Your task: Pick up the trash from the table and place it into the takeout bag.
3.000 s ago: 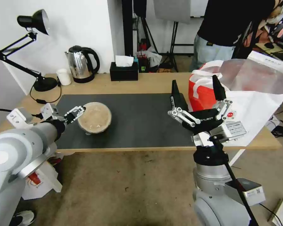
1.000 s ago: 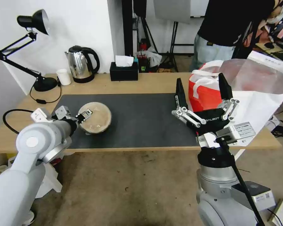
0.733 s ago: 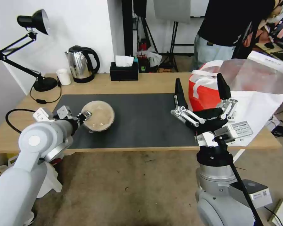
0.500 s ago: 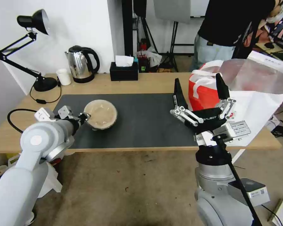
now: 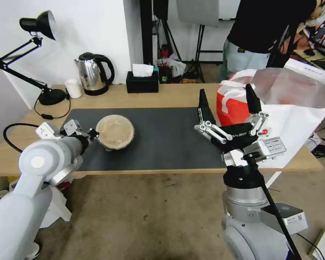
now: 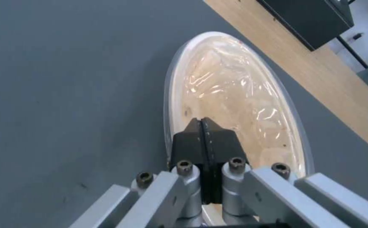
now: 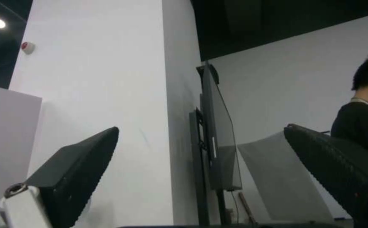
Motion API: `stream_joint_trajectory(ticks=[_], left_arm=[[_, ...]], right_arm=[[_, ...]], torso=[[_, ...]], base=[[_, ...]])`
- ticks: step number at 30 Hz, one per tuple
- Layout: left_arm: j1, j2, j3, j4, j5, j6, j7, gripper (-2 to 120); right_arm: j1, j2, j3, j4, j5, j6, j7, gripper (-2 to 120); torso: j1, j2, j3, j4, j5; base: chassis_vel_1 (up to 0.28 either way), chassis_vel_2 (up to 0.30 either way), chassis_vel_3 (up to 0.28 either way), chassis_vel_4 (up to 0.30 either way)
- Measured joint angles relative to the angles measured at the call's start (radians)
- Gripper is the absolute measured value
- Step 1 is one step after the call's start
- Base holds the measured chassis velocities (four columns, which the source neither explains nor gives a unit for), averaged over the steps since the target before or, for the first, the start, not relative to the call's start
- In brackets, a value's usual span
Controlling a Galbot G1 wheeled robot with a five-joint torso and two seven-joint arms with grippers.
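Holding the left pincer shut and empty at the left rim of the round beige lidded bowl (image 5: 115, 132), pads pressed together in the left wrist view with only a thin seam between them. Sitting on the dark grey mat (image 5: 162, 141) toward the left side of the counter (image 5: 169, 95), the bowl, one of its kind, showing a pale beige filling under the wrinkled film. Hovering over the right end of the mat with black fingers (image 5: 203, 104) spread wide and pointing up, the right pincer (image 5: 227, 108), holding nothing and touching nothing. Standing just behind that pincer at the right end of the counter, the takeout bag (image 5: 234, 104), red and white with white handles and mouth open upward; contents hidden from here. Lining the far edge of the counter, one black tissue box (image 5: 142, 81), one steel kettle (image 5: 93, 73), one small white cup (image 5: 73, 88) and one black desk lamp (image 5: 32, 54).
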Motion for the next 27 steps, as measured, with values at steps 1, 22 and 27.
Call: stream_joint_trajectory(ticks=[1,22,27], left_arm=[[0.000,0.000,0.000,0.000,0.000,0.000,0.000,0],[0.013,0.010,-0.010,0.001,0.031,-0.007,0.005,20],[0.011,0.009,-0.006,0.005,0.032,-0.007,0.003,35]], right_arm=[[0.000,0.000,0.000,0.000,0.000,0.000,0.000,100],[0.004,-0.007,-0.001,-0.003,0.005,-0.004,0.001,100],[0.004,-0.006,-0.001,-0.003,0.006,-0.004,0.002,100]], torso=[[0.000,0.000,0.000,0.0000,0.0000],[0.000,0.000,0.000,0.0000,0.0000],[0.000,0.000,0.000,0.0000,0.0000]], base=[[0.000,0.000,0.000,0.000],[0.000,0.000,0.000,0.000],[0.000,0.000,0.000,0.000]])
